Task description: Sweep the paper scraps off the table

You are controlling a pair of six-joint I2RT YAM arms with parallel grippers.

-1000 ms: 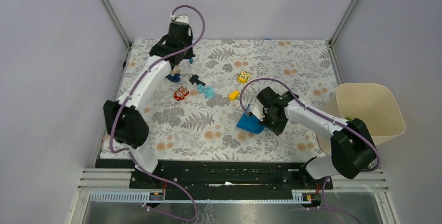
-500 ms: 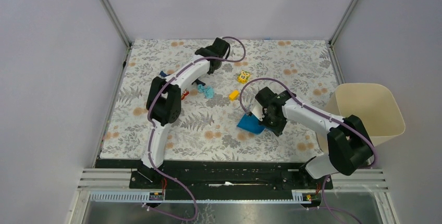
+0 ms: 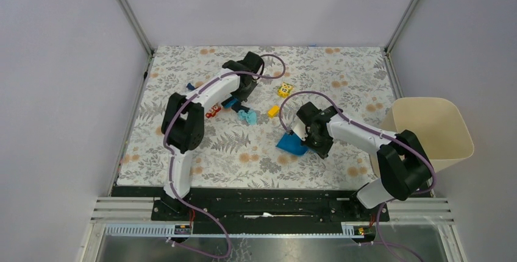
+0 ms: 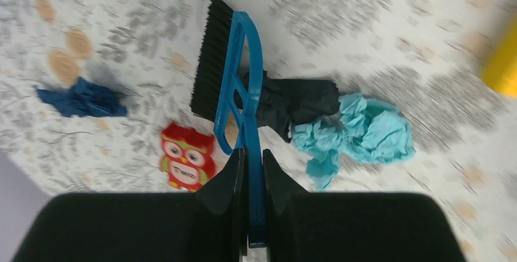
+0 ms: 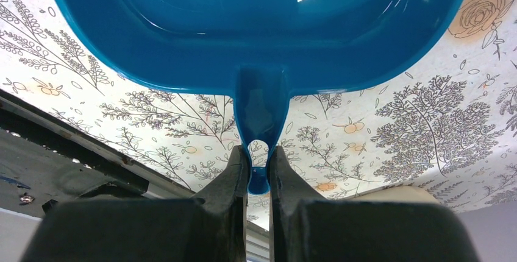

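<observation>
1. Right gripper [image 5: 259, 158]: clenched on the blue dustpan [image 5: 256, 18] handle. The pan sits on the table [image 3: 244, 146], right of centre, and is best held flat, lip down.
2. Paper scraps: cyan wad [image 4: 360, 134] and dark wad [image 4: 292, 100] touching, left of and beyond the pan; dark blue wad [image 4: 82, 99] farther left.
3. Left gripper [image 4: 250, 161]: clamped on the brush [image 4: 231, 79] handle, bristles left of the touching pair. The stroke should run right and nearward, skirting the owl toy [image 4: 186, 155].
</observation>
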